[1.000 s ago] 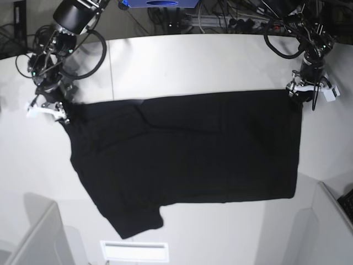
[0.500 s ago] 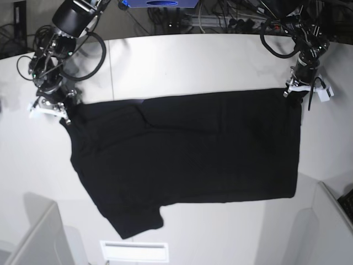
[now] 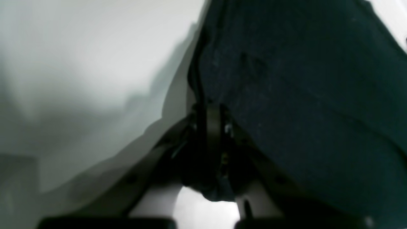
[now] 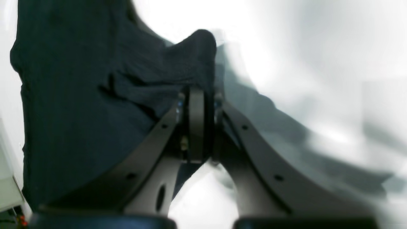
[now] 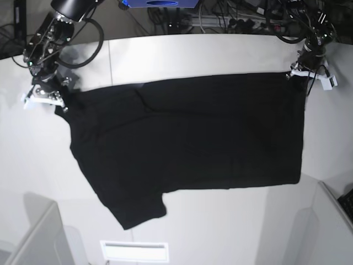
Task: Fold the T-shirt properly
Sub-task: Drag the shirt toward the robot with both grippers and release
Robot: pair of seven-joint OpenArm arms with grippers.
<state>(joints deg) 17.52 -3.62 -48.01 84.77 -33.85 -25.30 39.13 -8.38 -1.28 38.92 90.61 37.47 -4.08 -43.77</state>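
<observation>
Grippers, left (image 5: pixel 300 74) and right (image 5: pixel 58 101), apparently pinch T-shirt (image 5: pixel 187 149) corners.

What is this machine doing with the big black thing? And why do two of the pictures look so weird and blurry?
It is a robot with two arms at a white table. The black thing is a T-shirt, spread out. One picture looks down from above. The two blurry ones come from little cameras on the robot's wrists, very close to the cloth. Each arm ends in pinching jaws. The left gripper pinches one shirt corner, and the right gripper pinches the other. Up close you see the jaws shut on black cloth.
</observation>
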